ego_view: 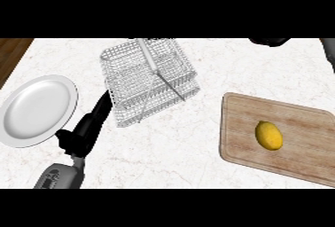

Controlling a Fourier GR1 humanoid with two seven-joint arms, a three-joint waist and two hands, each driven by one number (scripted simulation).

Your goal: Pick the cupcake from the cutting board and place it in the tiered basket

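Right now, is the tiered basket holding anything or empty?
Empty as far as the view shows: through the tiered basket wire mesh only counter is visible. The yellow item lies on the cutting board; it is the cupcake.

The counter (196, 146) is white marble with faint veins. The plate (36, 111) is white, the cutting board (294, 155) light wood, the cupcake (268, 135) yellow, the wire basket (149, 80) silver.

L hand (88, 126) at lower left of frame, fingers straight, pointing up-right; grey forearm (60, 176) below it. R hand partly in view at top right.
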